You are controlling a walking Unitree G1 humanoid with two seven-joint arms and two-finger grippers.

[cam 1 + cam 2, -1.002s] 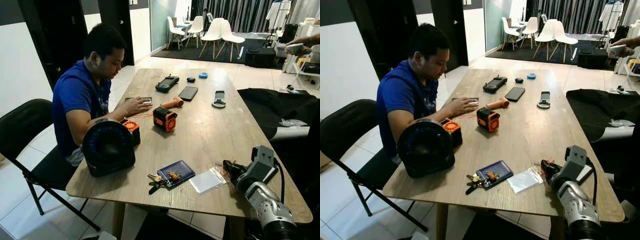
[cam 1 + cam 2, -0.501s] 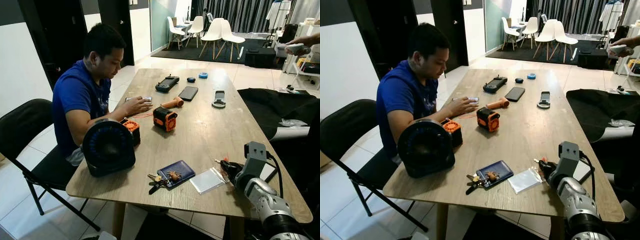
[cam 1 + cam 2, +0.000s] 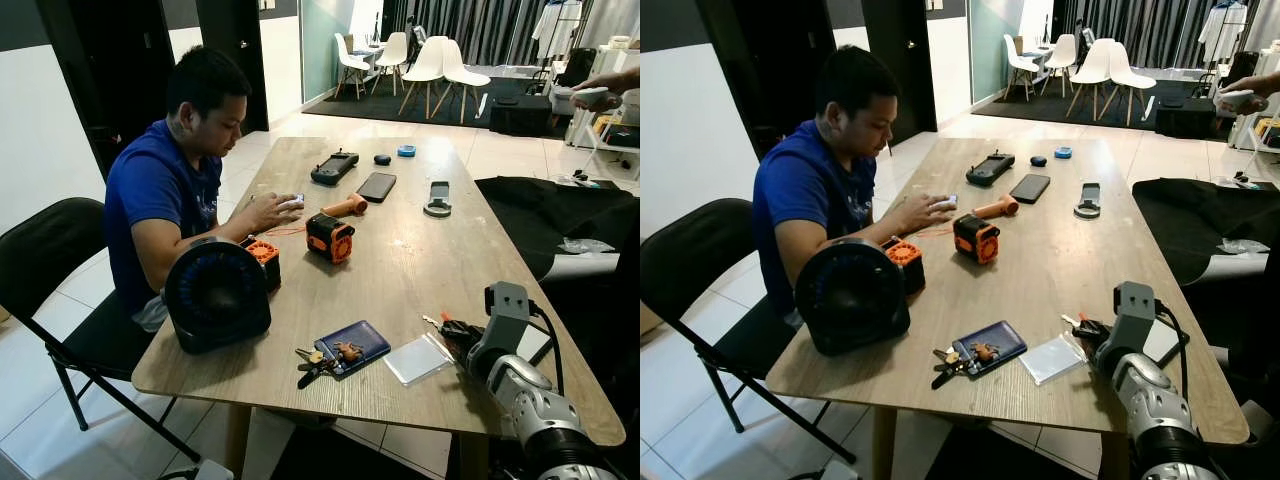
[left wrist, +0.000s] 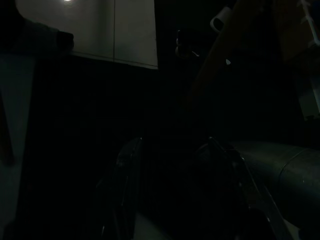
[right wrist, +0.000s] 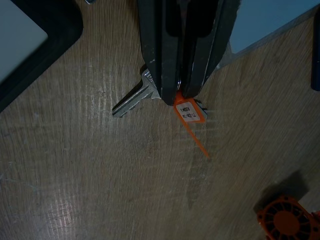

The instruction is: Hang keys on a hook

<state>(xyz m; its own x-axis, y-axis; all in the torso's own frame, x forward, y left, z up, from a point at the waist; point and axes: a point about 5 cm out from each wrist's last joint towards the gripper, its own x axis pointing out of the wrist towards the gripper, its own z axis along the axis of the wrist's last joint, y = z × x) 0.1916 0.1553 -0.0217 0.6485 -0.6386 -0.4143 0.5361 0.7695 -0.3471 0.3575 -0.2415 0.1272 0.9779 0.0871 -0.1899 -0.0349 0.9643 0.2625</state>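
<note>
Counter point(image 3: 420, 260): long wooden top with a person point(image 3: 175, 175) seated at its left side, hands on a small device.
Big clutter: a round dark fan point(image 3: 217, 293) near the front edge, an orange-and-black block point(image 3: 329, 238) mid-counter, a phone point(image 3: 376, 186) and a handheld controller point(image 3: 334, 166) farther back.
Front edge: a blue card wallet point(image 3: 352, 346) with another key bunch point(image 3: 313, 364) touching it, and a clear plastic sleeve point(image 3: 418, 360) just beside.
Right tool point(image 5: 179, 94): low over the counter at the front right, its two black fingers pressed together and clamped on the keys.
Keys point(image 5: 131, 99): a silver key and an orange tag (labelled, print too small to read) stick out past the fingertips, just above or on the wood; which, I cannot tell.
Left tool: its wrist view is very dark; whether it is apart or together, I cannot tell.
Progress: the grasp looks made; lifting, finding a hook and hanging the keys all remain (an early stage, by my judgement).
</note>
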